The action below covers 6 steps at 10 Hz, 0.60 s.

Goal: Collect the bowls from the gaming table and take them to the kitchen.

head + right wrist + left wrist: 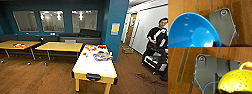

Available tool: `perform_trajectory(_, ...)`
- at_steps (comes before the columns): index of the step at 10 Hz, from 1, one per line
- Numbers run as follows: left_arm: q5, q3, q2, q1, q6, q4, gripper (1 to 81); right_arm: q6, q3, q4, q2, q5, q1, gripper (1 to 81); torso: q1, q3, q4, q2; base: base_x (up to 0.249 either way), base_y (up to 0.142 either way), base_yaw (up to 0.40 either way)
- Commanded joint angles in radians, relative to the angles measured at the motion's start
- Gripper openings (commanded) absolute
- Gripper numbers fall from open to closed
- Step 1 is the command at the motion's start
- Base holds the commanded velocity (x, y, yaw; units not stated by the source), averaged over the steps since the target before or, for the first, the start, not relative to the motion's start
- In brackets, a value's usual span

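1. Yellow perforated bowl is sitting at your left wrist, over the wooden floor; whether that gripper is clenching it, you cannot tell.
2. A blue bowl is sitting at your right wrist; its grip is equally unclear.
3. You are facing the white-topped gaming table, with board-game boxes lying at its far end.
4. A person is standing far right.

Left wrist plate was dark grey, white-edged, round silver screw at corner, thin blue cable crossing. Right wrist plate matched, ringed screw.
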Motion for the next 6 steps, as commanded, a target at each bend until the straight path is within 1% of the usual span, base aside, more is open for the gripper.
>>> perform_trajectory(1, 0.003, 0.005, -0.026, -0.046, 0.006, 0.012, 1.0, -0.003, 0.005, -0.018, -0.024, -0.039, 0.049, 1.0, 0.000, 0.000, 0.000, 0.000, 0.000, 0.000, 0.000)
perform_trajectory(2, -0.030, -0.001, -0.030, -0.046, 0.006, 0.012, 1.0, -0.004, 0.005, -0.018, -0.026, -0.039, 0.048, 1.0, 0.000, 0.000, 0.000, 0.000, 0.000, 0.000, 0.000)
perform_trajectory(3, -0.038, -0.018, -0.027, -0.046, 0.006, 0.012, 1.0, -0.004, 0.005, -0.018, -0.027, -0.039, 0.048, 1.0, 0.000, 0.000, 0.000, 0.000, 0.000, 0.000, 0.000)
perform_trajectory(4, -0.038, -0.042, -0.018, -0.043, 0.006, 0.012, 1.0, -0.004, 0.005, -0.018, -0.027, -0.039, 0.048, 1.0, 0.000, 0.000, 0.000, 0.000, 0.000, 0.000, -0.168)
perform_trajectory(5, -0.047, -0.062, -0.010, -0.040, 0.006, 0.012, 1.0, -0.004, 0.005, -0.018, -0.026, -0.039, 0.048, 1.0, 0.000, 0.000, 0.000, 0.000, 0.000, 0.000, -0.277)
perform_trajectory(6, -0.076, -0.070, -0.012, -0.035, 0.006, 0.012, 1.0, -0.004, 0.005, -0.018, -0.024, -0.039, 0.046, 1.0, 0.000, 0.000, 0.000, 0.000, 0.000, 0.000, -0.379)
